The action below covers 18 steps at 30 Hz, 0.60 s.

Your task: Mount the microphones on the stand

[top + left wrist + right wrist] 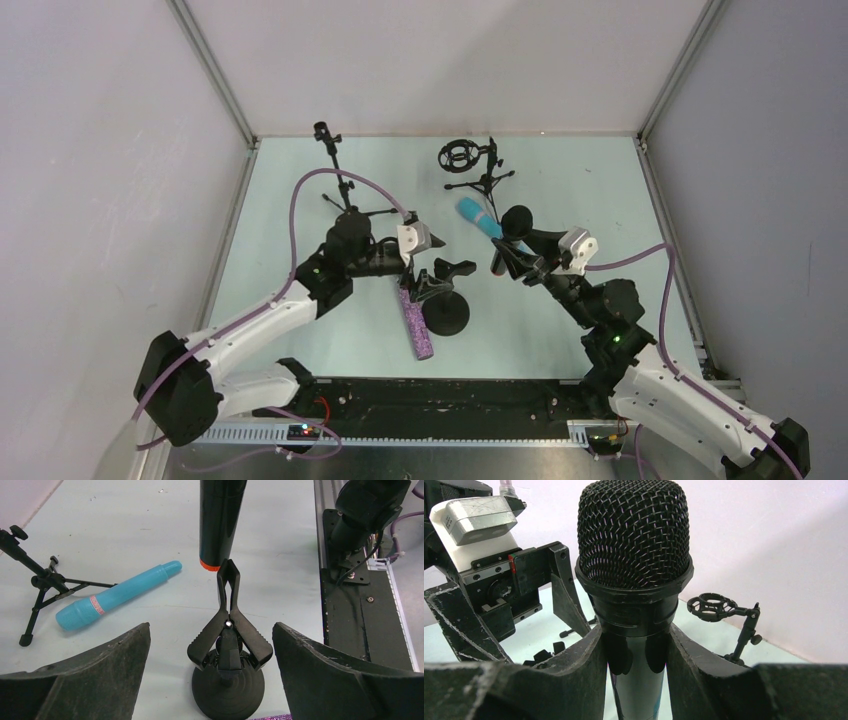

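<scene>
Gripping the long black microphone (634, 580) with the mesh head and orange-red end ring, the right gripper (635, 630) is closed on the barrel just below the head, one finger pressed against each side. The microphone is held off the pale green bench (600, 190), near its middle, tilted, with the ring end lowest and pointing toward the near edge. In the left wrist view that ring end sits just above the upper prongs of the black spring clip (229, 595) on the black round-based stand (227, 690); whether the two touch cannot be told. The left gripper (211, 630) is spread wide and has hold of nothing. Its fingers (100, 680) stand either side of the clip stand, clear of it. The purple glitter microphone (415, 322) lies flat on the bench just beside the round base, on the side toward the left edge, lengthwise toward the near edge. The plain turquoise-blue microphone (480, 218) lies flat between the middle of the bench and the far edge, apart from the clip stand. Two black tripod stands are at the far edge: a slim one (338, 180) toward the far left corner, and one carrying a ring-shaped shock mount (470, 160) near the middle of that edge.
</scene>
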Each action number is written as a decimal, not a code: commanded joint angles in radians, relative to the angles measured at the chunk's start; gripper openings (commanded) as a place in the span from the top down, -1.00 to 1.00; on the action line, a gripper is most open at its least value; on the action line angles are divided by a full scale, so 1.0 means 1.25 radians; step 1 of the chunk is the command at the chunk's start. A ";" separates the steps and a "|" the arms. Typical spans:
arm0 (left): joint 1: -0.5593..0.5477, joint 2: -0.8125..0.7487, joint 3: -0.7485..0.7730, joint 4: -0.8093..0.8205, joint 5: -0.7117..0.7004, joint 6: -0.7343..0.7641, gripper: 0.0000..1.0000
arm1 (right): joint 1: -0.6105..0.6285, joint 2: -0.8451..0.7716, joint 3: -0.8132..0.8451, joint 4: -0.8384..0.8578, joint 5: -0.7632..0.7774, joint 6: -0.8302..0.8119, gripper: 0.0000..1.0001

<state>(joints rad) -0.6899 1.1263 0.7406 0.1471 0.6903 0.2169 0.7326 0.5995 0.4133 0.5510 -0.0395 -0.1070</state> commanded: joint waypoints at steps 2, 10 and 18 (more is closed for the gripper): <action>-0.010 0.004 0.008 0.014 -0.010 0.002 -0.85 | -0.001 -0.006 0.013 0.077 -0.007 0.016 1.00; -0.014 0.008 0.004 0.001 -0.001 0.026 -0.74 | 0.002 -0.001 0.013 0.080 -0.017 0.027 1.00; -0.018 0.010 0.008 -0.018 0.000 0.042 -0.71 | 0.004 0.008 0.013 0.087 -0.024 0.032 1.00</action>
<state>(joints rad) -0.7029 1.1389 0.7406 0.1307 0.6838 0.2367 0.7338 0.6117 0.4133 0.5602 -0.0605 -0.0784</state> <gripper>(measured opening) 0.868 0.445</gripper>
